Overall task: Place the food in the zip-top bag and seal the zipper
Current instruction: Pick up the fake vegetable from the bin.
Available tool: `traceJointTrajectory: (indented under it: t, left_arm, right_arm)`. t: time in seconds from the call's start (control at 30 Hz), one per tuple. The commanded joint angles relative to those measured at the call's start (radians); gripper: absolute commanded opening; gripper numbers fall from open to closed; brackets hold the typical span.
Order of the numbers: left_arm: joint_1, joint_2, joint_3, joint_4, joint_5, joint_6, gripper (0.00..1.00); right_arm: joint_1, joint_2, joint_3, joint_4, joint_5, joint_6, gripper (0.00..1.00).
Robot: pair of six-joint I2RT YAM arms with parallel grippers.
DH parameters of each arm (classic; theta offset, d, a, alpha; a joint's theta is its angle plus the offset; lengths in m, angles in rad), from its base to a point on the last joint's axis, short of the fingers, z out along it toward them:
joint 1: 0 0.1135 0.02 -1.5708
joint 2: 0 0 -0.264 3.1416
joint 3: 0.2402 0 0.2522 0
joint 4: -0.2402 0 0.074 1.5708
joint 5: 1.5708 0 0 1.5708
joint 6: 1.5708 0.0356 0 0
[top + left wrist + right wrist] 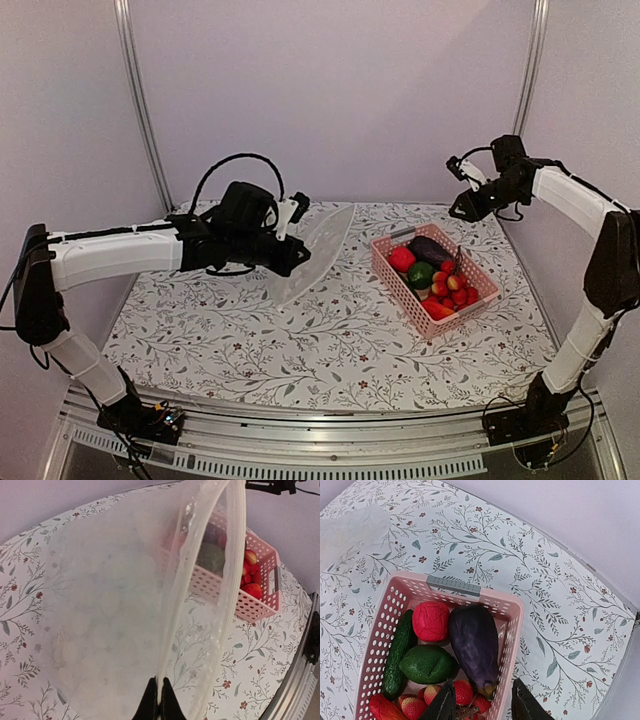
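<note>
Right gripper (482, 702), spread, hovers over the eggplant (474, 640), whose smooth skin could slip free. Left gripper (158, 700) pinches the bag (110, 610); its narrow mouth risks a miss.

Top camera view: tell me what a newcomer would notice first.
The clear zip-top bag stands out first, held upright at centre-left of the floral table with its rim pinched in the left hand. To its right is a pink basket packed with food, the dark eggplant most prominent. The right hand is open above it.
</note>
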Motion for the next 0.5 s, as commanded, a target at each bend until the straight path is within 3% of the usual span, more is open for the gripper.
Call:
traceJointTrajectory:
  t: [0.0, 0.2, 0.37, 0.47]
  left_arm:
    - [0.013, 0.003, -0.018, 0.027, 0.003, 0.018, 0.0]
    - [0.012, 0.004, -0.026, 0.027, -0.039, 0.043, 0.0]
    - [0.01, -0.002, -0.025, 0.023, -0.034, 0.049, 0.0]
    - [0.01, -0.005, -0.026, 0.022, -0.04, 0.053, 0.0]
  right_arm:
    - [0.064, 0.126, 0.069, -0.018, 0.09, -0.022, 0.36]
    - [0.094, 0.302, 0.19, -0.054, 0.105, -0.069, 0.36]
    - [0.115, 0.384, 0.257, -0.071, 0.128, -0.092, 0.56]
    - [0.138, 0.417, 0.264, -0.074, 0.182, -0.129, 0.59]
